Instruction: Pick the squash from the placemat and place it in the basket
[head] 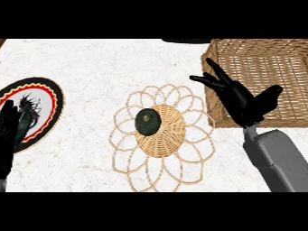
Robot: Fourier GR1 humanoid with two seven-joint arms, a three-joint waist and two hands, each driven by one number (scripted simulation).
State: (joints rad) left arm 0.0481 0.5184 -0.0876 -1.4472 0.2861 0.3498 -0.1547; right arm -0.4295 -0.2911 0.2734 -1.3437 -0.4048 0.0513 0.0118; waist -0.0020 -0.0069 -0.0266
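Right hand (240, 101) is open wide, fingers spread and holding nothing. In view it sits over the near-left corner of the basket (276, 113).

The squash (147, 122) lies to that hand's left and a bit closer to the robot, well apart from it. It rests on the left half of the placemat (168, 140), on the woven centre. It's oval, with its long axis running roughly away from the robot, so I'd close the fingers across its short width.

The right hand is clearly the nearer one. The left hand (2, 142) rests open with fingers up, far to the left of the squash, over the plate (49, 101).

Nothing stands between the right hand and the squash, only placemat loops and bare counter (96, 67). The basket wall is right beside the hand, so the carry back is short, but the squash has to be lifted over the rim.
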